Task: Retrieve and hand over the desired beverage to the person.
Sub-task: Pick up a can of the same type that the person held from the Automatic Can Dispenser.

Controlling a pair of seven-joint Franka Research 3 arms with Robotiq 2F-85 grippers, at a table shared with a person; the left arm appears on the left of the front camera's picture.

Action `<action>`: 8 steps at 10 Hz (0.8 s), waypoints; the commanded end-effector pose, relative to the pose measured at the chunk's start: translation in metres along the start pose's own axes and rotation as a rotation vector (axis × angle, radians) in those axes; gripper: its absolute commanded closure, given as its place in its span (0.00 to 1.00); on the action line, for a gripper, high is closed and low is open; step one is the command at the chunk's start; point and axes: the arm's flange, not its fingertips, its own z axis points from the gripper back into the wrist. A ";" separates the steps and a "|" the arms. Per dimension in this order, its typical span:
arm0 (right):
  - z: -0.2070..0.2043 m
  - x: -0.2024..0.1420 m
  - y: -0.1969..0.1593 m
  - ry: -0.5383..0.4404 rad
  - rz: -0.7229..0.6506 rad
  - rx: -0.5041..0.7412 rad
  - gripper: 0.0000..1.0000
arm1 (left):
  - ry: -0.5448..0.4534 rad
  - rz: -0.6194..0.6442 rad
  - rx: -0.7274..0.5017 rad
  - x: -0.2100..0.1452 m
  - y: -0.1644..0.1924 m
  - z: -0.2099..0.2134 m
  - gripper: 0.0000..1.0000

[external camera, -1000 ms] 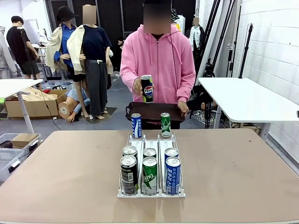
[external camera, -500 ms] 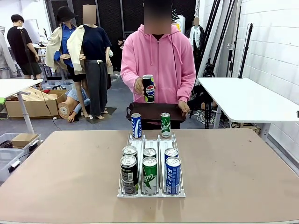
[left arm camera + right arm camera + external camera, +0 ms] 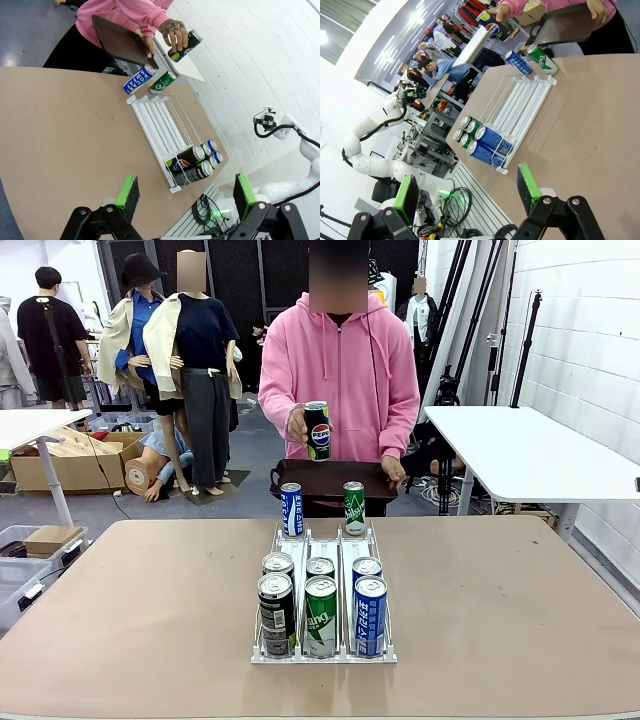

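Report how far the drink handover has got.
Done: nothing visibly. In hand: the person holds up a Pepsi can and a tray; left gripper and right gripper are open, empty, off the rack. Left: take one of the racked cans, pass it across.

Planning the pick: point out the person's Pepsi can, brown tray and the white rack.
Pepsi can [image 3: 317,430], front view, its logo.
Brown tray [image 3: 323,479], front view, bare middle.
White rack [image 3: 306,543], front view, bare left rail.
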 end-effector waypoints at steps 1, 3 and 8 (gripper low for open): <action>-0.002 -0.002 -0.001 -0.013 0.006 0.018 0.00 | -0.011 0.002 -0.010 0.000 -0.001 0.001 0.00; -0.002 -0.002 -0.001 -0.013 0.006 0.018 0.00 | -0.011 0.002 -0.010 0.000 -0.001 0.001 0.00; -0.002 -0.002 -0.001 -0.013 0.006 0.018 0.00 | -0.011 0.002 -0.010 0.000 -0.001 0.001 0.00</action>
